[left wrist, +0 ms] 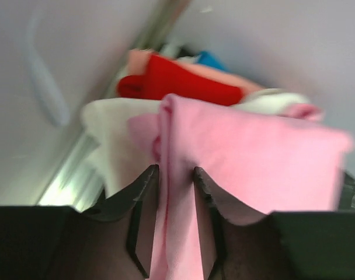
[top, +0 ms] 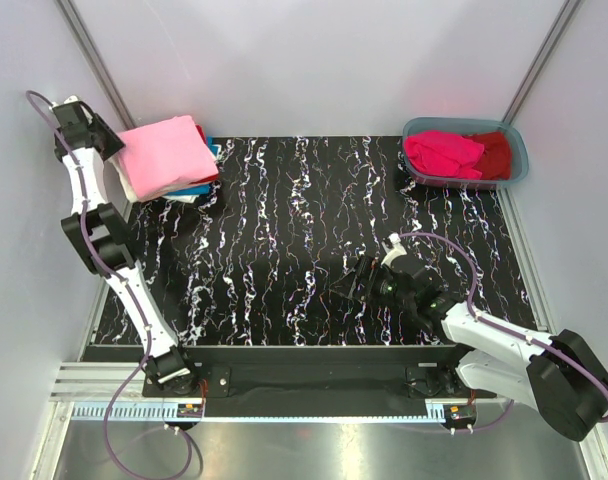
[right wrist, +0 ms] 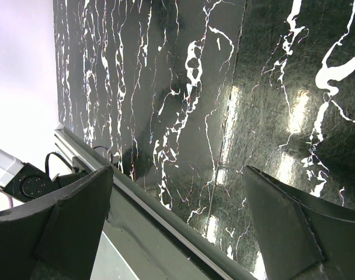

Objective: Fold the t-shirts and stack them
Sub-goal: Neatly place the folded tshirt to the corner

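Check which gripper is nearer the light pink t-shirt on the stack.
Left. The left gripper is at the light pink t-shirt, a fold of it between its fingers. The right gripper hangs open over the table, well away toward the near right.

A black table top veined with white marbling fills the middle of the overhead view. Pale, plain walls close it in at the top and on both sides, with slanted metal posts in the upper corners. A brushed metal ledge runs along the bottom edge, catching soft light.
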`<state>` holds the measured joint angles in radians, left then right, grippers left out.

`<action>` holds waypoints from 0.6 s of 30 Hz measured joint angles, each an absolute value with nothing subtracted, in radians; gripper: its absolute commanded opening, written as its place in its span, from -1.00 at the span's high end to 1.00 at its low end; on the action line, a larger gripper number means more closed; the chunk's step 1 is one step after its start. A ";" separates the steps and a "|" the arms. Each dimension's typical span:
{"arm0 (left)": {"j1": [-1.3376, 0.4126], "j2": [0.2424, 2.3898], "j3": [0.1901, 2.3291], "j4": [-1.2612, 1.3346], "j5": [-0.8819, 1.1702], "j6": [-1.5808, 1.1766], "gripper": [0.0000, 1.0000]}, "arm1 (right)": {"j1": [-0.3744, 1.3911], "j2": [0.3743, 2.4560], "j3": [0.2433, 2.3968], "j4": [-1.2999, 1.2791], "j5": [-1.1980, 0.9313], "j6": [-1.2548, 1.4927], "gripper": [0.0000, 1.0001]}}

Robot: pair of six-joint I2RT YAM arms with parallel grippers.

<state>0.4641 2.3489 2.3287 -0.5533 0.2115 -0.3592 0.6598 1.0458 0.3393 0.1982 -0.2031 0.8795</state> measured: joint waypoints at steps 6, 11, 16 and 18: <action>0.453 2.352 2.327 -0.615 0.034 -0.290 -0.31 | 0.659 1.046 0.339 0.198 -0.204 0.879 -0.99; 0.446 2.352 2.327 -0.643 -0.012 -0.303 -0.83 | 0.657 1.046 0.339 0.198 -0.204 0.879 -0.99; 0.436 2.338 2.319 -0.661 -0.012 -0.345 -0.97 | 0.653 1.049 0.339 0.199 -0.204 0.879 -0.99; 0.432 2.315 2.293 -0.672 -0.030 -0.368 -0.97 | 0.653 1.049 0.339 0.199 -0.204 0.880 -0.99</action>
<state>0.4320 2.3146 2.2932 -0.6720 -0.0296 -0.3679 0.6533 1.0489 0.3393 0.1993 -0.2043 0.8799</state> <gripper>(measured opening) 0.981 0.994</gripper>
